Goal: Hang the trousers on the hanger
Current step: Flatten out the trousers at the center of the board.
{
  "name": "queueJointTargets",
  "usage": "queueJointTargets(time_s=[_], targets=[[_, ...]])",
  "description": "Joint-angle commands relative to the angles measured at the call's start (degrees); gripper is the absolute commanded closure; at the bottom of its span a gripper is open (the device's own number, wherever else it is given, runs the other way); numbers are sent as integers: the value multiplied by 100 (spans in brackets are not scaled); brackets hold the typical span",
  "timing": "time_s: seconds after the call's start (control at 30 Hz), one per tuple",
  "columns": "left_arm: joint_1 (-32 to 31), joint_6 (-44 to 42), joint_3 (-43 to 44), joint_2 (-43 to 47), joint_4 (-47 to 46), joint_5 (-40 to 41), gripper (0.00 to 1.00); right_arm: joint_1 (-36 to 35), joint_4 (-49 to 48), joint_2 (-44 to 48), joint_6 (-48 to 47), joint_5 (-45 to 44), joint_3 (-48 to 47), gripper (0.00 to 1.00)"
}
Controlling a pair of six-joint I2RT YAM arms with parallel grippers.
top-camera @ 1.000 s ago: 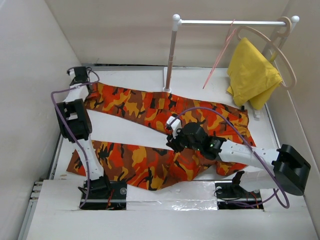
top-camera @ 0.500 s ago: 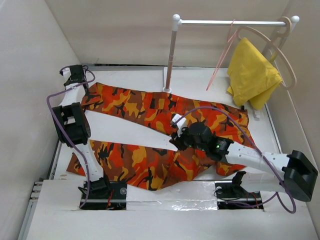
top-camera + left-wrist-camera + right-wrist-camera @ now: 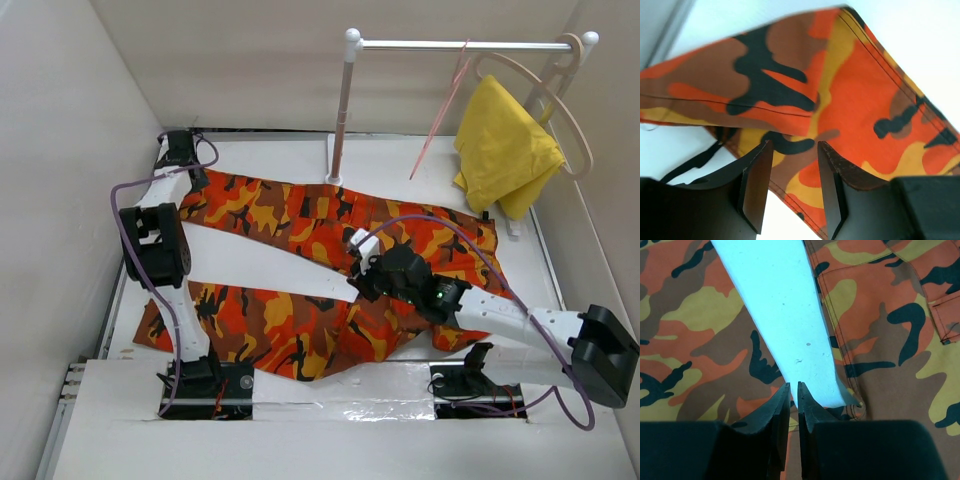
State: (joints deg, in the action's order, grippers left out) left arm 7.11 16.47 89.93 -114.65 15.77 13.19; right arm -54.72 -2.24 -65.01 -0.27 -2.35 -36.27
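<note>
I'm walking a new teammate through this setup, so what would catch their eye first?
The orange camouflage trousers sprawl across the table, legs splayed apart. On the rail behind hang a yellow cloth on a wooden hanger and, left of it, the thin pink hanger, bare. The left gripper, jaws open, sits over a trouser cuff.

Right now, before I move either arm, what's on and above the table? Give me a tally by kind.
Cloth items: 2 (orange camouflage fabric trousers, plain yellow cloth)
Hangers: 2 (thin pink wire hanger, beige rounded wooden hanger)
Racks: 1 (white metal pole-and-rail rack)
Total: 5
</note>
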Motion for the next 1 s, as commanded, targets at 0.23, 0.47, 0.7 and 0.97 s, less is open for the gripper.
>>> queueJointTargets(time_s=[0.23, 0.47, 0.7, 0.97], targets=[[-184, -416, 631, -760, 181, 25, 55, -74, -259, -82, 10, 103, -64, 80], [-184, -329, 763, -1050, 286, 623, 64, -74, -286, -213, 10, -29, -64, 79], [-184, -355, 842, -1007, 216, 878, 81, -74, -382, -459, 10, 6, -73, 79], [-184, -530, 1403, -1235, 339, 1992, 100, 40, -365, -337, 1, -29, 6, 79]])
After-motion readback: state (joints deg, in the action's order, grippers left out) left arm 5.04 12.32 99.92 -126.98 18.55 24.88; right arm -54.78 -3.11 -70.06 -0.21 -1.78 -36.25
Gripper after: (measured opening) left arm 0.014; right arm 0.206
